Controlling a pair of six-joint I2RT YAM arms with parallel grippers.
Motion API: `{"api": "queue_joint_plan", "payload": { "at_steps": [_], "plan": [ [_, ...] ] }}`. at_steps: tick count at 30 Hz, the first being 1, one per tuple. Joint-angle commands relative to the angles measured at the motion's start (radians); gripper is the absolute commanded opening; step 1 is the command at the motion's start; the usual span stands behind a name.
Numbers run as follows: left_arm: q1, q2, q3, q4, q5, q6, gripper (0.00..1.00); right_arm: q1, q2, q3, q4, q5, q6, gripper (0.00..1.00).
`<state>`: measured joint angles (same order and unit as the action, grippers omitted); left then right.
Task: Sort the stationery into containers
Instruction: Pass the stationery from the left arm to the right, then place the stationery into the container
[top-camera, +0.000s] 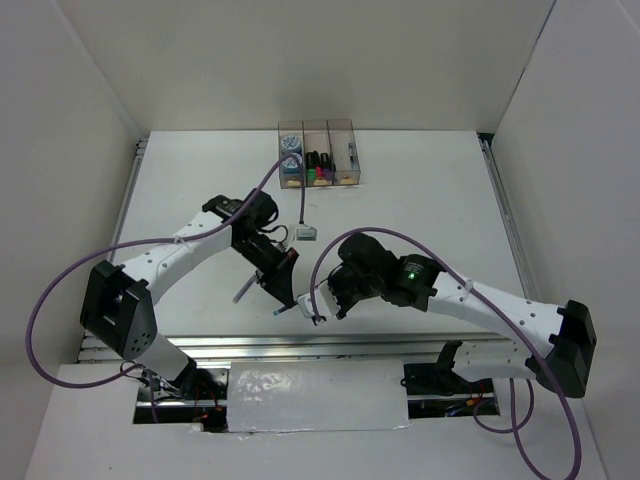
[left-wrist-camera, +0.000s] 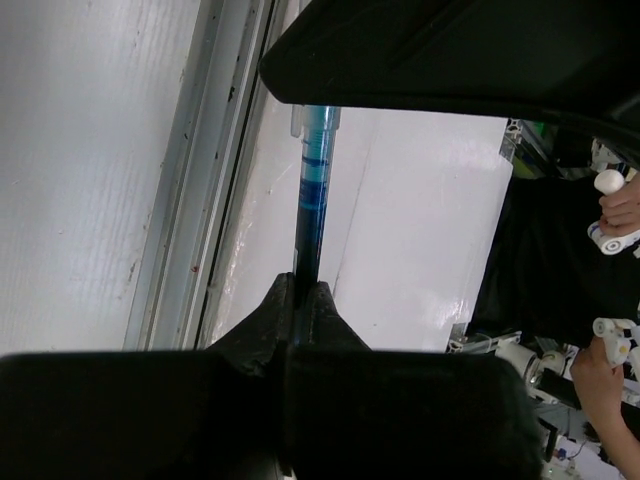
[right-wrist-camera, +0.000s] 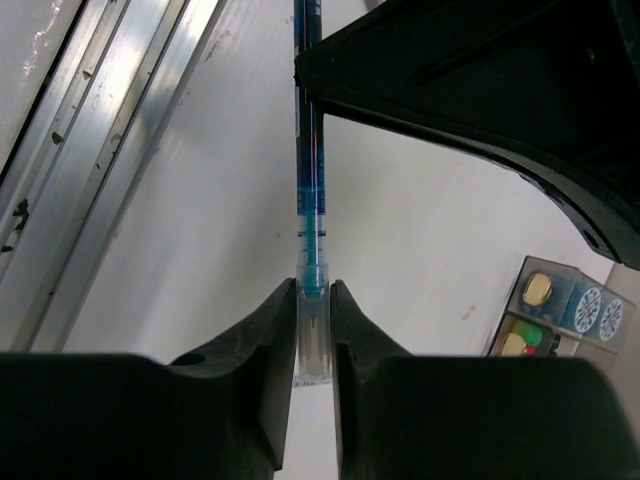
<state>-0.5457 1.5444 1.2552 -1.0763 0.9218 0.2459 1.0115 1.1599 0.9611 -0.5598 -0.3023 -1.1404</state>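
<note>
Mid-handover at the near side of the table, the left gripper (left-wrist-camera: 300, 292) pinches one end of the blue pen (right-wrist-camera: 309, 190) and the right gripper (right-wrist-camera: 312, 300) pinches its clear end, so next the left should let go and the right carry it to the far containers (top-camera: 353, 150).

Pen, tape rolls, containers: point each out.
pen (right-wrist-camera: 309, 190), right wrist view, blue mid-barrel.
tape rolls (top-camera: 290, 144), top view, far roll's face.
containers (top-camera: 341, 133), top view, right box's far end.

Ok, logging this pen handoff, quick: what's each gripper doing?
Left gripper: closed on the blue-grey pen.
Right gripper: closed on the same pen's clear end.
</note>
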Motion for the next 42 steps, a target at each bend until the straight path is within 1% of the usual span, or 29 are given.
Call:
{"api": "queue_joint_plan", "payload": {
  "at_steps": [1,3,4,6,8,9,11,12,13,15,17,19,20,21,22,23,24,25,27,28,29,30,31,33,35,37,39,40,42],
  "plan": [
    [-0.002,-0.007,0.038,-0.022,0.049,0.059,0.11,-0.005,-0.008,0.004,0.041,-0.018,-0.004,0.17],
    [0.000,-0.020,0.039,-0.017,0.055,0.058,0.21,-0.010,-0.023,-0.004,0.051,-0.020,0.007,0.09],
    [0.003,-0.027,0.036,-0.002,0.046,0.040,0.31,-0.011,-0.031,-0.005,0.052,-0.023,0.008,0.04],
    [0.013,-0.064,0.050,0.059,-0.030,-0.020,0.40,-0.025,-0.057,-0.015,0.054,-0.031,0.011,0.01],
    [0.032,-0.081,0.084,0.096,-0.101,-0.066,0.44,-0.043,-0.077,-0.022,0.041,-0.038,0.007,0.00],
    [0.076,-0.089,0.126,0.117,-0.119,-0.091,0.49,-0.065,-0.094,-0.030,0.034,-0.043,0.004,0.00],
    [0.159,-0.124,0.176,0.206,-0.178,-0.178,0.72,-0.086,-0.109,-0.047,0.017,-0.049,-0.016,0.00],
    [0.188,-0.138,0.220,0.243,-0.196,-0.204,0.78,-0.111,-0.115,-0.053,0.014,-0.050,-0.024,0.00],
    [0.213,-0.167,0.239,0.278,-0.214,-0.238,0.99,-0.123,-0.129,-0.062,0.012,-0.052,-0.036,0.00],
    [0.279,-0.202,0.262,0.418,-0.312,-0.325,0.99,-0.174,-0.138,-0.085,0.032,-0.054,-0.033,0.00],
    [0.329,-0.268,0.241,0.504,-0.377,-0.381,0.99,-0.232,-0.125,-0.076,0.106,-0.092,0.062,0.00],
    [0.349,-0.346,0.164,0.616,-0.469,-0.405,0.99,-0.356,-0.042,-0.030,0.180,-0.139,0.166,0.00],
    [0.361,-0.371,0.130,0.639,-0.504,-0.413,0.99,-0.394,0.001,0.047,0.201,-0.170,0.324,0.00],
    [0.363,-0.397,0.056,0.691,-0.564,-0.421,0.99,-0.434,0.047,0.098,0.218,-0.184,0.408,0.00],
    [0.365,-0.436,0.024,0.703,-0.577,-0.410,0.99,-0.509,0.099,0.158,0.239,-0.192,0.500,0.00],
    [0.368,-0.454,-0.028,0.713,-0.580,-0.401,0.99,-0.540,0.204,0.279,0.245,-0.202,0.684,0.00],
    [0.369,-0.477,-0.052,0.717,-0.577,-0.393,0.99,-0.571,0.259,0.333,0.257,-0.205,0.773,0.00],
    [0.369,-0.481,-0.065,0.716,-0.577,-0.389,0.99,-0.621,0.308,0.440,0.288,-0.193,0.862,0.00],
    [0.360,-0.481,-0.094,0.698,-0.606,-0.401,0.99,-0.657,0.458,0.539,0.302,-0.135,1.076,0.00],
    [0.356,-0.468,-0.097,0.669,-0.653,-0.428,0.99,-0.668,0.503,0.585,0.299,-0.112,1.131,0.00],
    [0.351,-0.457,-0.099,0.649,-0.672,-0.438,0.99,-0.689,0.597,0.678,0.294,-0.088,1.187,0.00],
    [0.349,-0.431,-0.097,0.633,-0.692,-0.444,0.99,-0.697,0.639,0.718,0.287,-0.022,1.282,0.00],
    [0.346,-0.416,-0.094,0.589,-0.742,-0.463,0.99,-0.702,0.679,0.788,0.273,0.009,1.327,0.00],
    [0.346,-0.364,-0.079,0.547,-0.752,-0.470,0.99,-0.725,0.766,0.823,0.282,0.063,1.430,0.00],
    [0.345,-0.339,-0.074,0.509,-0.776,-0.488,0.99,-0.731,0.808,0.837,0.339,0.095,1.469,0.00],
    [0.349,-0.329,-0.088,0.516,-0.788,-0.494,0.99,-0.720,0.877,0.881,0.380,0.162,1.472,0.00],
    [0.349,-0.333,-0.126,0.549,-0.823,-0.520,0.99,-0.714,0.938,0.909,0.380,0.183,1.458,0.00],
    [0.346,-0.333,-0.135,0.561,-0.836,-0.525,0.99,-0.714,0.996,0.982,0.382,0.266,1.470,0.00],
    [0.345,-0.310,-0.143,0.562,-0.860,-0.537,0.99,-0.709,1.038,1.016,0.388,0.299,1.472,0.00]
  ]
}}
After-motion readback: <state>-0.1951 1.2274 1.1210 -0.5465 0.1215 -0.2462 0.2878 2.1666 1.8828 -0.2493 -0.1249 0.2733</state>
